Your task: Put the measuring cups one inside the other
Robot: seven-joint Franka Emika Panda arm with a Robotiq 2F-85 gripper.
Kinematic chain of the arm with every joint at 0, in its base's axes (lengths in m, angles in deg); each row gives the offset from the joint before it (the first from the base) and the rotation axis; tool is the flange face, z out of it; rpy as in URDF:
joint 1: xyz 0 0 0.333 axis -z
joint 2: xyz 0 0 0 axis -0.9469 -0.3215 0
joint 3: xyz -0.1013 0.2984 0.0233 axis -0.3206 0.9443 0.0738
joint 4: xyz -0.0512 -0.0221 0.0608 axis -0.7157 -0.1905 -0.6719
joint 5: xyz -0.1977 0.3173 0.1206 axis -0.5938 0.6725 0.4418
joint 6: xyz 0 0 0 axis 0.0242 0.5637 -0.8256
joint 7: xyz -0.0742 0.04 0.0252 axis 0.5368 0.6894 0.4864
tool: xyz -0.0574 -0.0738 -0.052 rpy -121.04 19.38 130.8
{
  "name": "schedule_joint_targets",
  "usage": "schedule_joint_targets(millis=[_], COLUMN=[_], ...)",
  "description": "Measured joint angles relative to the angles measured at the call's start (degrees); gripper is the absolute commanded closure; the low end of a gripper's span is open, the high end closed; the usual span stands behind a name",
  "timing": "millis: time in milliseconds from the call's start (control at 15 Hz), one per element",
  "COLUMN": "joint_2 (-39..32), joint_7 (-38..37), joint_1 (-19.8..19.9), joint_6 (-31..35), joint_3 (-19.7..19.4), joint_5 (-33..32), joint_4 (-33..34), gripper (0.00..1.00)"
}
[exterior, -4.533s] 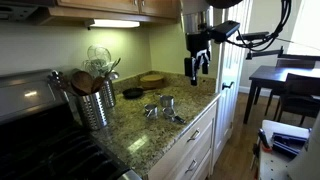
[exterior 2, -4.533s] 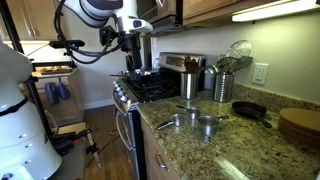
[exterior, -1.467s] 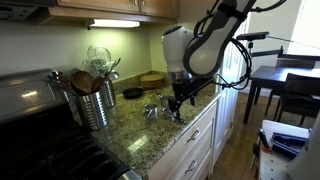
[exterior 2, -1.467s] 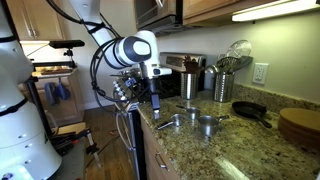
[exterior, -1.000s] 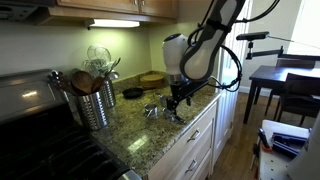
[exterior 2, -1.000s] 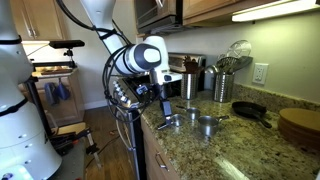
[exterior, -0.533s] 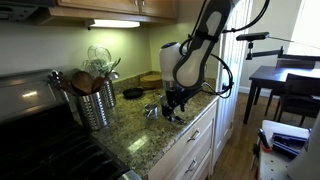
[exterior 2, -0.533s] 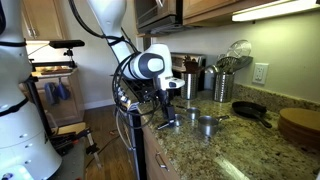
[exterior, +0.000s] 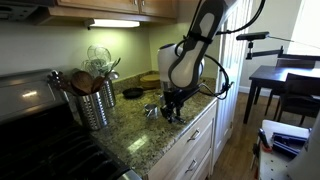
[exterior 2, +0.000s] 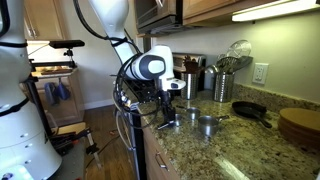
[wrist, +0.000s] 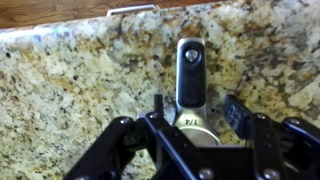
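Observation:
Shiny silver measuring cups lie on the granite counter near its front edge; in both exterior views I see one [exterior: 152, 110] beside the gripper and others [exterior 2: 207, 125] just past it. My gripper [exterior: 172, 112] [exterior 2: 167, 120] is down at the counter over the nearest cup. In the wrist view the flat handle of that cup [wrist: 190, 75], stamped 1/4, runs between my fingers [wrist: 233, 110]. The gripper [wrist: 195, 108] stands partly open, with a narrow gap on each side of the handle. The cup's bowl is hidden under the gripper body.
A ribbed steel utensil holder [exterior: 97, 100] [exterior 2: 222, 85] with wooden spoons stands at the back near the stove [exterior: 40, 150]. A dark pan [exterior 2: 250, 112] and a round wooden board [exterior 2: 298, 125] sit further along. The counter's front edge [exterior: 195, 118] lies right beside the gripper.
The arm has come down to the counter over the nearest cup, and the jaws have narrowed around its handle.

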Motion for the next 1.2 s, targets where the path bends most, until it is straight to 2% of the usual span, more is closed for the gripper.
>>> schedule_joint_targets(millis=[267,400,1200], joint_2=[0.00,0.00,0.74], joint_7=[0.34,0.40,0.46], joint_1=[-0.28,-0.42,-2.54], joint_6=[0.00,0.00,0.00], joint_3=[-0.09,-0.20,-3.50], joint_5=[0.46,0.49,-0.72], joint_4=[0.39,0.44,3.09], gripper=[0.92,0.87,0.87])
